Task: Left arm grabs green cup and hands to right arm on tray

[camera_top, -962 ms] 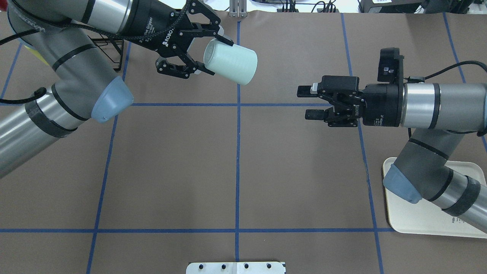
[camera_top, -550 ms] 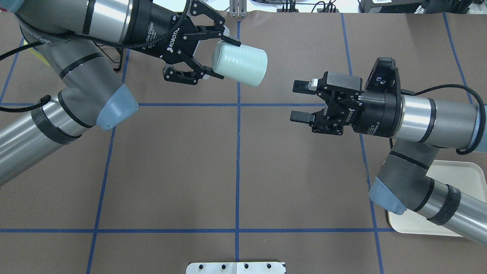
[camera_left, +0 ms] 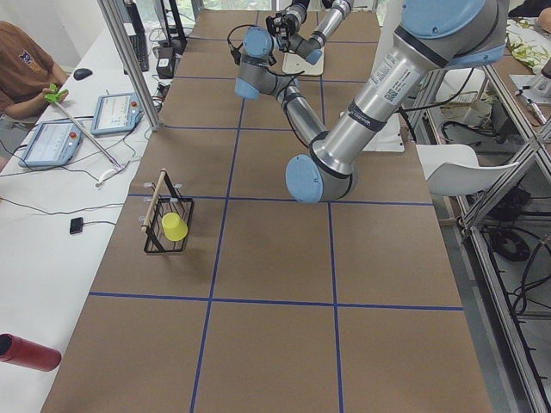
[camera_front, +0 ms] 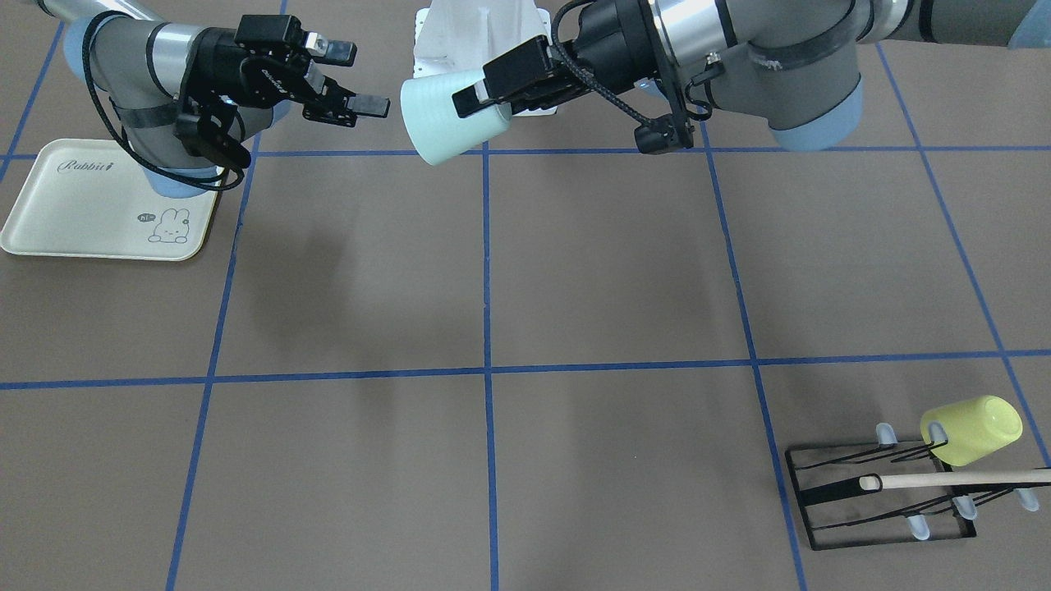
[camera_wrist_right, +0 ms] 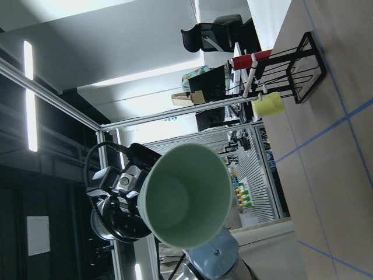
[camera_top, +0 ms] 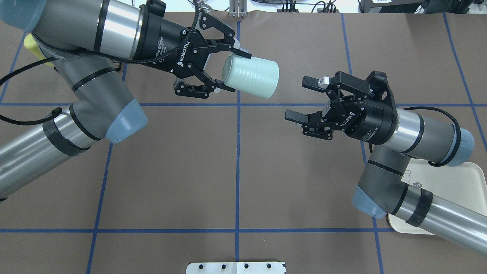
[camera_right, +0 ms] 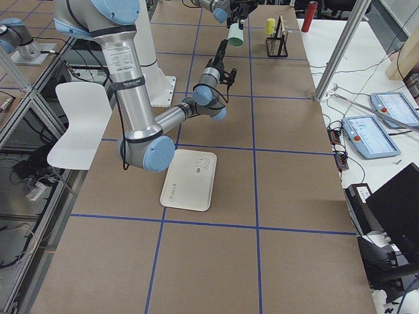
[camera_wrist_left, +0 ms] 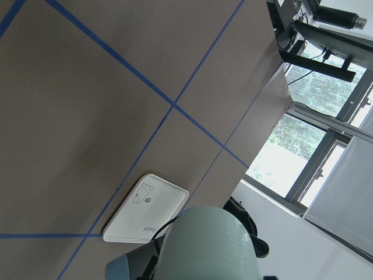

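My left gripper (camera_top: 236, 73) is shut on the green cup (camera_top: 252, 78) near its base and holds it sideways in the air over the table's far middle. The cup's open mouth (camera_wrist_right: 186, 201) faces my right gripper (camera_top: 299, 98). That gripper is open and empty, a short gap to the cup's right, with nothing touching. In the front view the cup (camera_front: 439, 119) hangs between the left gripper (camera_front: 484, 92) and the right gripper (camera_front: 359, 80). The cream tray (camera_top: 456, 182) lies on the table under my right arm, empty (camera_front: 74, 205).
A yellow cup (camera_front: 973, 429) sits on a black wire rack (camera_front: 878, 492) with a wooden rod, at the far left of the table from my side. A white mounting plate (camera_top: 236, 267) is at the near edge. Blue tape lines cross the brown table.
My left arm has carried the green cup to the right, toward the right gripper. My right gripper has swung left toward the cup, turned, and its fingers still stand wide apart.
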Motion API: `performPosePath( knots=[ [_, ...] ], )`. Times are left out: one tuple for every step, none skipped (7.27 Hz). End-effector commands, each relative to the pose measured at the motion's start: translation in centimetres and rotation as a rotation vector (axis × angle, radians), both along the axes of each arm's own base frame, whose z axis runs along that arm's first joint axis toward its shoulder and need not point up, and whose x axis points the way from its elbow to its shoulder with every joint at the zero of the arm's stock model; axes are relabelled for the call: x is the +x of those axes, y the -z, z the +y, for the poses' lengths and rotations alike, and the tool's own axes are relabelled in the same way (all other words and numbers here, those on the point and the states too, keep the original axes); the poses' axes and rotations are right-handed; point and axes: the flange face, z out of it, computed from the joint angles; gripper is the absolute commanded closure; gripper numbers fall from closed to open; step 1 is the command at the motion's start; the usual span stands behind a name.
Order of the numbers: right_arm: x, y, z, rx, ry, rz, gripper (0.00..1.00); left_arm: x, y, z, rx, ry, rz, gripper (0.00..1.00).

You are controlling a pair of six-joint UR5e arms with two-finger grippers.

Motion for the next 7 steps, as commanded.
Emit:
performPosePath(
  knots=[
    [0.2, 1.2, 0.0, 0.018, -0.005, -0.052, 0.04, 1.0, 0.3, 1.2, -0.022, -0.029, 0.010, 1.00],
    [0.2, 1.6, 0.0, 0.022, -0.005, -0.059, 0.04, 1.3, 0.5, 1.8, -0.031, -0.046, 0.015, 1.00],
    [0.2, 1.7, 0.1, 0.025, -0.005, -0.063, 0.04, 1.6, 0.7, 2.5, -0.048, -0.067, 0.028, 1.00],
    [0.3, 1.8, 0.1, 0.027, -0.005, -0.066, 0.04, 1.3, 0.8, 3.0, -0.070, -0.088, 0.055, 1.00],
    [0.5, 1.7, 0.2, 0.038, -0.006, -0.085, 0.05, 1.2, 0.8, 3.5, -0.067, -0.120, 0.054, 1.00],
    [0.6, 1.7, 0.3, 0.041, -0.005, -0.087, 0.05, 1.2, 0.4, 3.7, -0.065, -0.139, 0.044, 1.00],
    [0.6, 1.8, 0.3, 0.042, -0.005, -0.089, 0.05, 1.2, 0.4, 3.6, -0.070, -0.142, 0.043, 1.00]
  ],
)
